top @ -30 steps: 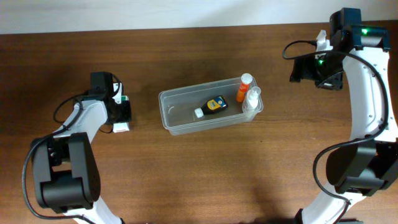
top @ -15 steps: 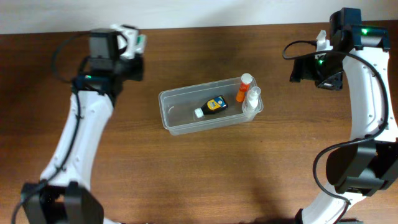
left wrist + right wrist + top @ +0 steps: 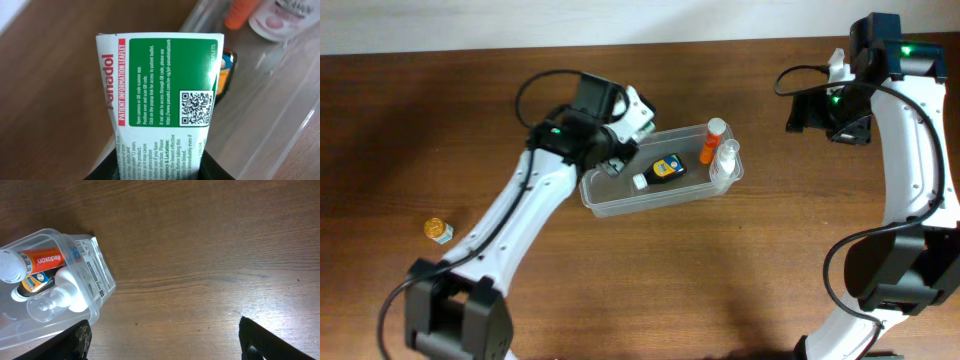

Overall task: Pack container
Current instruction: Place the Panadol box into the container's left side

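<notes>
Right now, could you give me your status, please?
Left gripper shut on Panadol box, at container, left end. Right gripper open, aside. Nothing in the way.

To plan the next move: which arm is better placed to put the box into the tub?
Left. The left tool holds the box just over the left end of the tub, so it likely only needs to lower and release. The right tool is empty and off to the side.
</notes>
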Motion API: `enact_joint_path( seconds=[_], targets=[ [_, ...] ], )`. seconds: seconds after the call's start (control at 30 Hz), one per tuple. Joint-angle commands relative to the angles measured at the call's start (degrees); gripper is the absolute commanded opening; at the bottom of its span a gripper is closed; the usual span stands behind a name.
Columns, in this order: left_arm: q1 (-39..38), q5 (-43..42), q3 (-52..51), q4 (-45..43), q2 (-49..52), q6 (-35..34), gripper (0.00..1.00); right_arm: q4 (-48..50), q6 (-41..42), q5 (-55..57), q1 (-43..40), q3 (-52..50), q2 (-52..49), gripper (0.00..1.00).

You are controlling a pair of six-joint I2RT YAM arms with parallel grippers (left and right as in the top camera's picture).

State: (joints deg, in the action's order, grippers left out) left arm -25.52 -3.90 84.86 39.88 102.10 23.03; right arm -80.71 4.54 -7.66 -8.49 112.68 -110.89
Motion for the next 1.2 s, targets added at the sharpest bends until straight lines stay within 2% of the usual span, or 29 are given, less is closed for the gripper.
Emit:
enact_joint_path(
  seconds=[0.0, 0.17, 0.23, 0.33, 0.4, 0.57, 0.67, 0.77, 0.83, 0.87, 0.97, 1.17],
  targets=[
    [-1.03, -0.42, -0.33, 0.11, 3.19, 1.31, 0.31, 0.15, 0.22, -0.79, 0.22, -0.09, -0.24, 0.86],
    [-1.07, -0.39, -0.33, 0.50, 6.43, 1.31, 0.33, 0.07, 0.22, -0.79, 0.22, -0.09, -0.24, 0.86],
    [-1.07, -0.42, -0.33, 0.85, 6.78, 1.31, 0.42, 0.00, 0.22, -0.79, 0.22, -0.09, -0.24, 0.86],
    [-1.05, -0.39, -0.33, 0.92, 6.80, 1.29, 0.50, -0.02, 0.22, -0.76, 0.22, -0.09, -0.24, 0.86],
    [-1.07, -0.39, -0.33, 0.92, 6.80, 1.29, 0.62, -0.02, 0.22, -0.79, 0.22, -0.09, -0.24, 0.86],
    [-0.76, 0.31, 0.02, 0.92, 5.29, -1.66, 0.69, -0.07, 0.22, -0.79, 0.22, -0.09, -0.24, 0.86],
    [0.31, 3.82, 0.50, 0.92, 2.47, -5.92, 0.71, -0.09, 0.22, -0.79, 0.22, -0.09, -0.24, 0.86],
    [3.26, 10.95, 0.50, 1.38, -2.82, -10.78, 0.73, -0.09, 0.22, -0.79, 0.22, -0.09, -0.24, 0.86],
    [5.90, 14.49, 0.50, 1.97, -6.05, -13.79, 0.83, -0.09, 0.22, -0.79, 0.22, -0.09, -0.24, 0.86],
    [7.80, 15.93, 0.50, 2.45, -7.78, -16.15, 0.99, -0.09, 0.22, -0.79, 0.22, -0.09, -0.24, 0.86],
    [14.21, 16.96, 0.50, 4.33, -11.41, -23.76, 1.00, -0.07, 0.22, -0.79, 0.22, -0.09, -0.24, 0.86],
    [30.64, 16.79, 0.35, 14.60, -13.05, -47.67, 0.99, -0.07, 0.22, -0.79, 0.22, -0.09, -0.24, 0.86]
  ],
)
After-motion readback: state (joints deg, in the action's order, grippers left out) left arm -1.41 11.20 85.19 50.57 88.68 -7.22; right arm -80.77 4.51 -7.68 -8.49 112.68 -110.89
